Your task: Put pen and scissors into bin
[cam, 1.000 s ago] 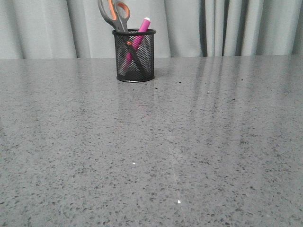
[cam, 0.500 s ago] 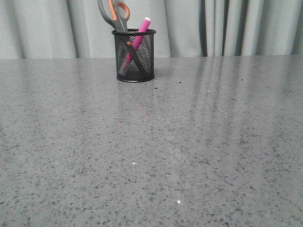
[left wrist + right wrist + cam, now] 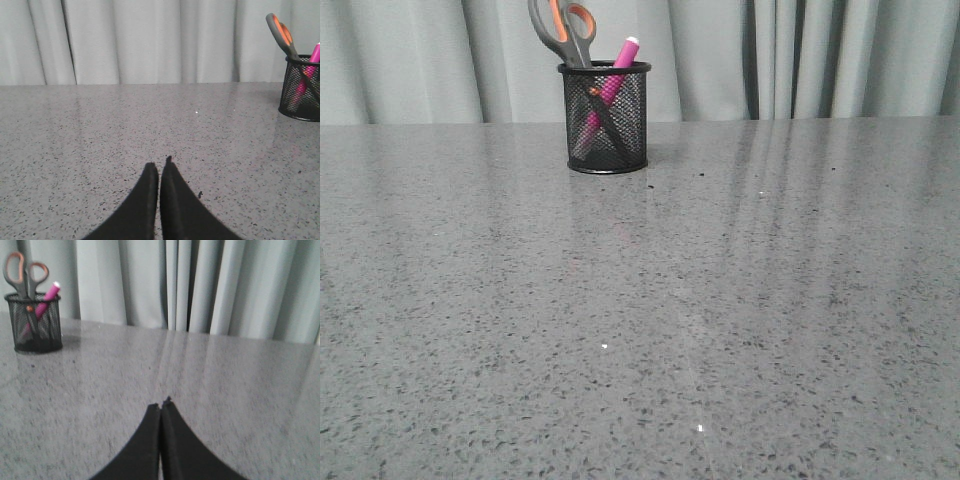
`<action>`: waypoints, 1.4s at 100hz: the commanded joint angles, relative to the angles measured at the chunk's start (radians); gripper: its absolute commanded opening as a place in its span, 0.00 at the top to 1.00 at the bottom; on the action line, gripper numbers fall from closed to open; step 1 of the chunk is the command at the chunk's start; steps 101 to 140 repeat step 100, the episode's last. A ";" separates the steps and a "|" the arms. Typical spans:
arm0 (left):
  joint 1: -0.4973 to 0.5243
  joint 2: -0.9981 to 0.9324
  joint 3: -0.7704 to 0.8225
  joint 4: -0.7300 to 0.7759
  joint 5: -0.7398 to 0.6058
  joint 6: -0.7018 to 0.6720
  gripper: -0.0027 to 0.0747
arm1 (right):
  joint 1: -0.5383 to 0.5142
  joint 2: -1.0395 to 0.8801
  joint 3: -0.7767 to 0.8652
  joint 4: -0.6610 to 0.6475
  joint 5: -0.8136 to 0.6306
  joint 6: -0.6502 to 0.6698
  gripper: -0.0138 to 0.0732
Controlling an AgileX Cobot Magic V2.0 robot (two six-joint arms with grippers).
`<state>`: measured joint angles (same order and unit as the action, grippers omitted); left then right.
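1. Grey pleated curtain behind, speckled grey worktop [image 3: 640,300] in front; nothing lies loose on the part of it I can see.

2. Bin [image 3: 606,118] stands upright at the far side of the worktop, left of centre in the front view, close to the curtain.

3. Scissors [image 3: 565,28] are in the bin blades down, with the grey and orange handles rising well above the rim and leaning left.

4. Pen [image 3: 612,78] is in the bin too, slanted the other way and crossing the blades, its whitish cap poking out over the rim.

5. Left gripper [image 3: 159,169] reads as closed: fingers pressed tip to tip, nothing between them, low over bare worktop. Bin sits well off to one side in that view.

6. Right gripper [image 3: 161,405] is the same, fingers together and empty, well apart from the bin.

7. Neither arm shows in the front view, so I take both to be pulled back toward the near edge.

8. Step in hand, as I judge it: both placements are done and the task looks complete.

9. Mesh hides the lower ends somewhat; the scissor tips probably rest on the bin floor, but I cannot confirm it.

10. Next move calls for no grasp; at most, keep both arms parked clear of the bin, since the tall handles could tip it if bumped.
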<state>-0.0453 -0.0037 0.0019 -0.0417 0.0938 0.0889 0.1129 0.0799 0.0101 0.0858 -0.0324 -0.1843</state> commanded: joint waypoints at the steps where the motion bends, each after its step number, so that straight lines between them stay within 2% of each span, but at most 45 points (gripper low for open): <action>1: -0.005 -0.033 0.044 -0.011 -0.077 -0.012 0.99 | -0.021 -0.065 0.016 -0.025 -0.038 0.015 0.91; 6: -0.005 -0.033 0.044 -0.011 -0.077 -0.012 0.99 | -0.032 -0.111 0.014 -0.032 0.044 0.015 0.91; 16: -0.005 -0.032 0.044 -0.011 -0.078 -0.012 0.99 | -0.046 -0.111 0.016 -0.047 0.095 0.020 0.91; 32: -0.005 -0.032 0.044 -0.011 -0.078 -0.012 0.99 | -0.046 -0.111 0.016 -0.072 0.057 0.020 0.91; 140: -0.005 -0.032 0.044 -0.011 -0.078 -0.012 0.99 | -0.046 -0.111 0.014 -0.072 0.057 0.020 0.91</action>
